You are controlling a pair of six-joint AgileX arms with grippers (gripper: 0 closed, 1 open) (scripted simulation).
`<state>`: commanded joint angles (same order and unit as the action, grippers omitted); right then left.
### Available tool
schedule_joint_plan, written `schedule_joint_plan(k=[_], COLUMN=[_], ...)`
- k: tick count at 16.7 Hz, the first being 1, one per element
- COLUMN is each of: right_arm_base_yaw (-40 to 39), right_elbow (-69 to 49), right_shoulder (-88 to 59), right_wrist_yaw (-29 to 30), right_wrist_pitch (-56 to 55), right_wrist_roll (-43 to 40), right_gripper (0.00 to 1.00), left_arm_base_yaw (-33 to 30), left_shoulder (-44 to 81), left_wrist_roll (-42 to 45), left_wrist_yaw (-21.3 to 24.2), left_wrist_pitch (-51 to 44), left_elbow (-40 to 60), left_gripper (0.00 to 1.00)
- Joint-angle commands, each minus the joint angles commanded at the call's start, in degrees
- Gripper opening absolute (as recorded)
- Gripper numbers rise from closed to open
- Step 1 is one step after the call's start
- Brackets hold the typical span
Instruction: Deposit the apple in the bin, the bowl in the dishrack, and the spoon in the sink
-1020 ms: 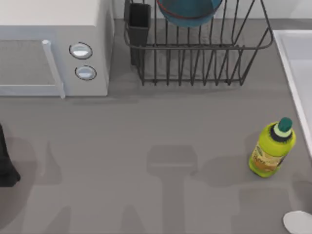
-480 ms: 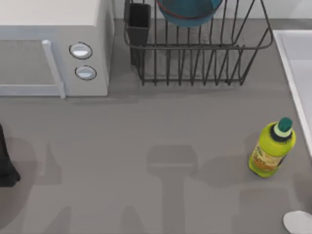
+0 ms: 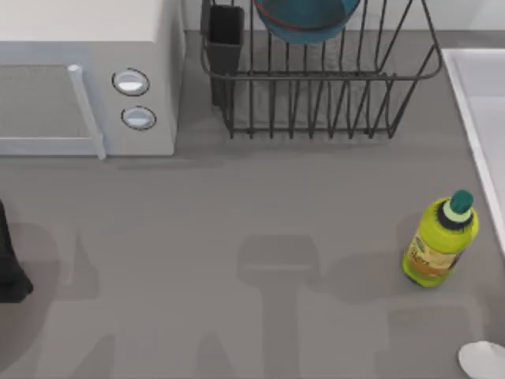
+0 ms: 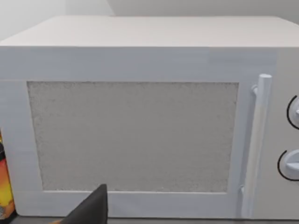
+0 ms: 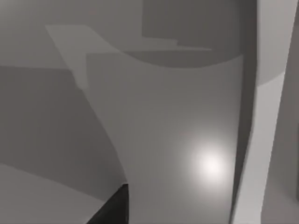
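The middle of the bench (image 3: 260,213) lies bare and grey between the microwave (image 3: 87,79) at the far left and the sink (image 3: 483,103), whose pale rim runs down the right edge. The dishrack (image 3: 323,87) stands at the far edge, between them, with its dark cutlery cup (image 3: 226,39) at the corner nearest the microwave. The bowl (image 3: 306,20) sits in the rack, cut off by the top edge of the view. A yellow-green bottle (image 3: 440,241) stands upright near the sink's rim. The spoon's (image 3: 483,360) pale end shows at the near right corner. My left arm (image 3: 9,268) is a dark shape at the left edge; its wrist view faces the microwave door. How my grippers stand, I cannot tell.
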<state>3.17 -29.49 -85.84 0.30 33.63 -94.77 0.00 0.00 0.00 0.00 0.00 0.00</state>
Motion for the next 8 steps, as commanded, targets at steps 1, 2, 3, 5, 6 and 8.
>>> schedule_joint_plan(k=[1, 2, 3, 5, 6, 8], right_arm_base_yaw=[0.00, 0.00, 0.00, 0.00, 0.00, 0.00], right_elbow=[0.00, 0.00, 0.00, 0.00, 0.00, 0.00], right_shoulder=[0.00, 0.00, 0.00, 0.00, 0.00, 0.00], right_wrist_yaw=[0.00, 0.00, 0.00, 0.00, 0.00, 0.00], right_wrist_pitch=[0.00, 0.00, 0.00, 0.00, 0.00, 0.00], right_wrist_roll=[0.00, 0.00, 0.00, 0.00, 0.00, 0.00], right_gripper=[0.10, 0.02, 0.00, 0.00, 0.00, 0.00], left_arm_base_yaw=[0.00, 0.00, 0.00, 0.00, 0.00, 0.00], left_shoulder=[0.00, 0.00, 0.00, 0.00, 0.00, 0.00], left_wrist_roll=[0.00, 0.00, 0.00, 0.00, 0.00, 0.00], left_wrist_yaw=[0.00, 0.00, 0.00, 0.00, 0.00, 0.00], left_wrist_pitch=[0.00, 0.00, 0.00, 0.00, 0.00, 0.00], left_elbow=[0.00, 0.00, 0.00, 0.00, 0.00, 0.00], left_gripper=[1.00, 1.00, 1.00, 1.00, 1.00, 1.00])
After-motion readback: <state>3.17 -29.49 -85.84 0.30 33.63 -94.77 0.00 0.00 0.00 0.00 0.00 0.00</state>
